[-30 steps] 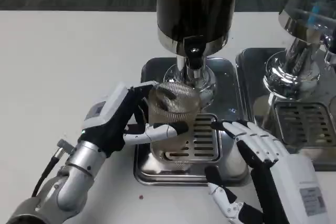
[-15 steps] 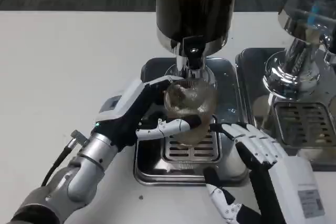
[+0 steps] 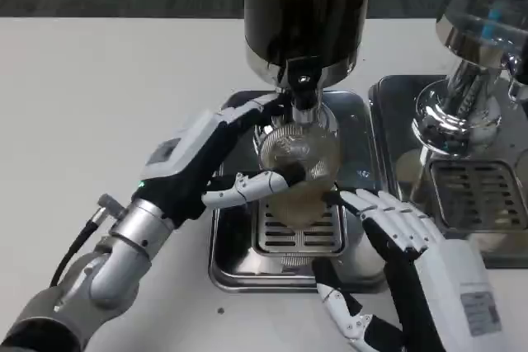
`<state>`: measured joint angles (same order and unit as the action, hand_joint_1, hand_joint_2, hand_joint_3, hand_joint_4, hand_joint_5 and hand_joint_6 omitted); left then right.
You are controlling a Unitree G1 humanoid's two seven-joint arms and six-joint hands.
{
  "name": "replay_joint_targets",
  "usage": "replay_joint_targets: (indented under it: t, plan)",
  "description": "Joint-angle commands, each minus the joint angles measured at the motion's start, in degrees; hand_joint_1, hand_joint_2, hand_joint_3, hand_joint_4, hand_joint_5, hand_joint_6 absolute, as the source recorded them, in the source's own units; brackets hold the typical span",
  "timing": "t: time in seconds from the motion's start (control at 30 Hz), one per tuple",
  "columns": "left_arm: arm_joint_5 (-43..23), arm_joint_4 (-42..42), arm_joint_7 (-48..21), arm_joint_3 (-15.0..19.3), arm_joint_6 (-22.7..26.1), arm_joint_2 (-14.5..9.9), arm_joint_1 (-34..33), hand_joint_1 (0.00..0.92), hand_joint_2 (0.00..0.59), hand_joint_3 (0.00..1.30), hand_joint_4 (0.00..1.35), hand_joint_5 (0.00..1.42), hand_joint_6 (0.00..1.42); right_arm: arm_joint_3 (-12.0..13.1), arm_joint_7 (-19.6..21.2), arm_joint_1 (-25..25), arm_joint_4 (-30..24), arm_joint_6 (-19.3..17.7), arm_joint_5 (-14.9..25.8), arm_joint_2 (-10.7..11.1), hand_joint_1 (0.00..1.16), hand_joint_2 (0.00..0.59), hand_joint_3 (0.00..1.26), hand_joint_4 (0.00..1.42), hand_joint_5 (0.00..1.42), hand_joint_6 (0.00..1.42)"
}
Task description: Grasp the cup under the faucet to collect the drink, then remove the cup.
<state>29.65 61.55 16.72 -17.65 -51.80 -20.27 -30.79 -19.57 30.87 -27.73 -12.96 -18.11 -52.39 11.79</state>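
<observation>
One second ago the cup (image 3: 299, 172) stood lower and further left over the drip tray (image 3: 239, 265); the left hand (image 3: 216, 166) has since carried it up and rightward, so its mouth now sits directly beneath the faucet (image 3: 303, 98). Its fingers have let go of the ribbed glass, thumb in front. By this placement, collection can begin. The right hand (image 3: 404, 241) waits just beside the cup, fingers spread, holding nothing. Room is tight: dispenser above, second dispenser (image 3: 474, 80) to the right. The open table (image 3: 107, 105) lies left, the likely withdrawal path.
</observation>
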Motion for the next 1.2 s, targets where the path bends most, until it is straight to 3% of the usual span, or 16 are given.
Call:
replay_joint_targets:
  t: [0.03, 0.17, 0.3, 0.47, 0.6, 0.77, 0.87, 1.2]
  plan:
    - [-2.5, -3.0, -1.6, 2.1, -1.8, -2.4, 2.4, 0.079, 0.066, 0.18, 0.15, 0.22, 0.12, -0.1, 0.8, 0.9, 1.6, -0.3, 0.5, 0.1, 0.44, 0.420, 0.31, 0.25, 0.21, 0.22]
    - [-5.4, -6.5, -3.4, 4.4, -2.7, -4.2, 5.1, 0.072, 0.065, 0.18, 0.14, 0.21, 0.11, -0.1, 0.9, 2.1, 2.5, -0.7, 1.1, 0.2, 0.44, 0.420, 0.32, 0.25, 0.21, 0.23]
    - [-10.6, -10.9, -6.9, 7.7, -4.2, -6.4, 9.0, 0.005, 0.092, 0.18, 0.17, 0.23, 0.18, 0.1, 1.0, 2.9, 3.1, -0.8, 1.7, 0.2, 0.44, 0.420, 0.31, 0.24, 0.22, 0.23]
    - [-23.6, -18.5, -17.9, 12.3, -5.4, -9.8, 13.4, 0.000, 0.121, 0.23, 0.23, 0.28, 0.24, 0.3, 1.2, 3.5, 3.9, -1.0, 2.5, 0.3, 0.44, 0.420, 0.30, 0.24, 0.22, 0.23]
    - [-38.7, -26.3, -31.2, 15.3, -3.4, -12.9, 15.1, 0.000, 0.116, 0.27, 0.27, 0.31, 0.25, 0.6, 1.2, 4.3, 4.8, -1.3, 3.4, 0.3, 0.44, 0.420, 0.30, 0.24, 0.22, 0.23]
    - [-55.8, -35.5, -47.8, 19.1, 6.3, -14.3, 14.4, 0.000, 0.111, 0.33, 0.33, 0.37, 0.29, 0.9, 0.8, 5.5, 6.0, -1.7, 4.5, 0.6, 0.44, 0.420, 0.30, 0.24, 0.22, 0.23]
    - [-61.7, -39.1, -55.7, 21.0, 13.9, -14.6, 13.1, 0.000, 0.111, 0.33, 0.32, 0.37, 0.29, 1.0, 0.9, 6.3, 6.8, -2.0, 4.9, 0.8, 0.44, 0.420, 0.30, 0.24, 0.22, 0.23]
    - [-69.0, -40.7, -73.3, 24.8, 37.1, -13.5, 6.2, 0.000, 0.099, 0.28, 0.25, 0.30, 0.24, 1.2, 1.2, 7.6, 9.1, -2.4, 5.7, 0.3, 0.44, 0.420, 0.30, 0.24, 0.22, 0.22]
